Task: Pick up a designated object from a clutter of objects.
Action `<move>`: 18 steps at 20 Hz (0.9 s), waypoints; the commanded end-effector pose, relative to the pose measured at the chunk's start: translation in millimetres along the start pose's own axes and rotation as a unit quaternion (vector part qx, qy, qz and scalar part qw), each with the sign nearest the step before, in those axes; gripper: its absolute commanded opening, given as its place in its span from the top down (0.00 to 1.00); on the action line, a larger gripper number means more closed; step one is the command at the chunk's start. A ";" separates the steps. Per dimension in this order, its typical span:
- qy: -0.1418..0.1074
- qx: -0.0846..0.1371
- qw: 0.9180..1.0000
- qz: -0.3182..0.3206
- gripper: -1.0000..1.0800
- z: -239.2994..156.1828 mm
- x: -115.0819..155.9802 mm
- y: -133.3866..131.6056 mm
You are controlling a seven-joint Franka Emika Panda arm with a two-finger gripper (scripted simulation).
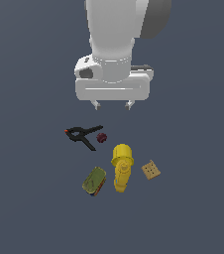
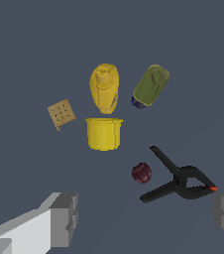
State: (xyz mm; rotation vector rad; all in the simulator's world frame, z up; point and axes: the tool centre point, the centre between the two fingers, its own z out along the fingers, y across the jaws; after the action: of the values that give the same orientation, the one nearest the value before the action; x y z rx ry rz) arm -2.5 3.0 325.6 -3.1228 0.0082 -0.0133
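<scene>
Jaws spread wide, empty, above clutter; flat oval tin (image 1: 94,181), olive-green face, beside glossy yellow bottle (image 1: 122,167).

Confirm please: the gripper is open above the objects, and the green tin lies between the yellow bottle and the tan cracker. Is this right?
Not quite. In the exterior view the yellow bottle lies in the middle, with the green tin on one side and the tan cracker on the other. The rest holds: the gripper is open above the objects.
</scene>
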 end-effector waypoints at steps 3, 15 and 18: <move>0.002 0.000 1.000 0.003 0.04 -1.6 1.0 2.5; 0.023 -0.004 0.999 0.031 0.04 -17.2 9.6 27.5; 0.023 -0.003 0.999 0.033 0.04 -16.0 11.4 28.2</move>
State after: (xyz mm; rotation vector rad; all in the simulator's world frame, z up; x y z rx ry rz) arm 7.9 -25.2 342.0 -3.1265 0.1098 -0.0861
